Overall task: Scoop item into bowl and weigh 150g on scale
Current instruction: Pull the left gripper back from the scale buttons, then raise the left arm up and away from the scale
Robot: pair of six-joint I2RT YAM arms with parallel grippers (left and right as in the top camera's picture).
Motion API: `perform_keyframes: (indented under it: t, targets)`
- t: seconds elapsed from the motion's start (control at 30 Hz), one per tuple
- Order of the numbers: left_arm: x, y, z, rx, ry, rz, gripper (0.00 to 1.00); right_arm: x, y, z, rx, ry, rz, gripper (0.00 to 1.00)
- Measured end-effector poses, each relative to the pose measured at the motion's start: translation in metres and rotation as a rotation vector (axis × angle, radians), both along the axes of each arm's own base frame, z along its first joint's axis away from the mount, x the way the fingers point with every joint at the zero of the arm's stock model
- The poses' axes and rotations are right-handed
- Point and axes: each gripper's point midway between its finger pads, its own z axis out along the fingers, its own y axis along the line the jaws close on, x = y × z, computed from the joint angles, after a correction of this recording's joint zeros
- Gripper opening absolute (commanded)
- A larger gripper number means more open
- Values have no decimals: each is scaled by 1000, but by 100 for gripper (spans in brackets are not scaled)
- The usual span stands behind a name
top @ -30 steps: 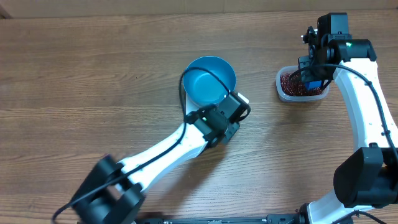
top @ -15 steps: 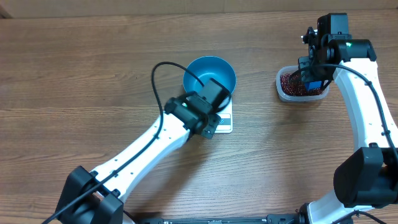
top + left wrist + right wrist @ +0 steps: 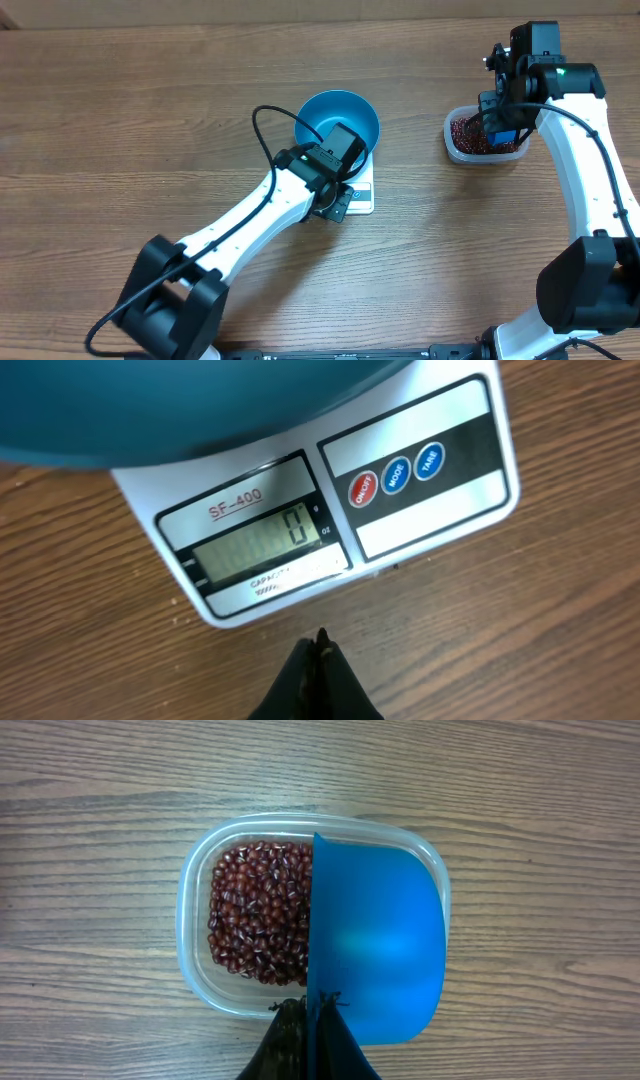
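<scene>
The bright blue bowl [image 3: 322, 112] stands on the white scale [image 3: 363, 196], and I see nothing inside it. In the left wrist view the scale [image 3: 430, 510] has its display [image 3: 262, 546] reading 0, with the bowl's underside [image 3: 150, 400] above it. My left gripper [image 3: 320, 642] is shut and empty, just off the scale's front edge [image 3: 336, 204]. The beans [image 3: 255, 910] lie in a clear tub [image 3: 196, 935]. Over the tub's right half my right gripper [image 3: 320, 1006] is shut on a small blue scoop [image 3: 375, 940]; overhead it [image 3: 503, 125] hangs above the tub [image 3: 470, 148].
Bare wooden tabletop surrounds the scale and the tub [image 3: 150, 120]. The left arm's cable [image 3: 262, 130] loops beside the bowl. The scale's front panel has red and blue buttons [image 3: 395, 473].
My left arm has shifted a little to the left across the scale's front, uncovering part of the scale, and is still moving at its front left. The right arm and scoop have not moved.
</scene>
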Motion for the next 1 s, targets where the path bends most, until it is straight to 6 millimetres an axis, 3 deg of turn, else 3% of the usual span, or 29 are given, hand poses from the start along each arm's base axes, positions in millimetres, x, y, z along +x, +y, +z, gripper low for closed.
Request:
perform_keyframes:
  t: [0.1,0.17,0.4,0.47,0.57,0.8,1.0]
  targets:
    - [0,-1,-9,11,15,0,5,0,0,0,1,1,0,4]
    - [0,-1,-11,13,21,0,15,0,0,0,1,2,1,4]
    - [1,-2,-11,8,18,9,22,-3,0,-1,1,16,0,4]
    - [2,-2,-11,4,15,9,19,-3,0,-1,1,14,0,4]
    - [6,-5,-10,-8,-1,9,4,-3,0,-1,1,12,0,4]
    - [8,-7,-6,-15,-9,13,4,-3,0,-1,1,12,0,4]
    - [28,-22,28,-60,-67,12,4,-3,0,-1,1,13,0,4]
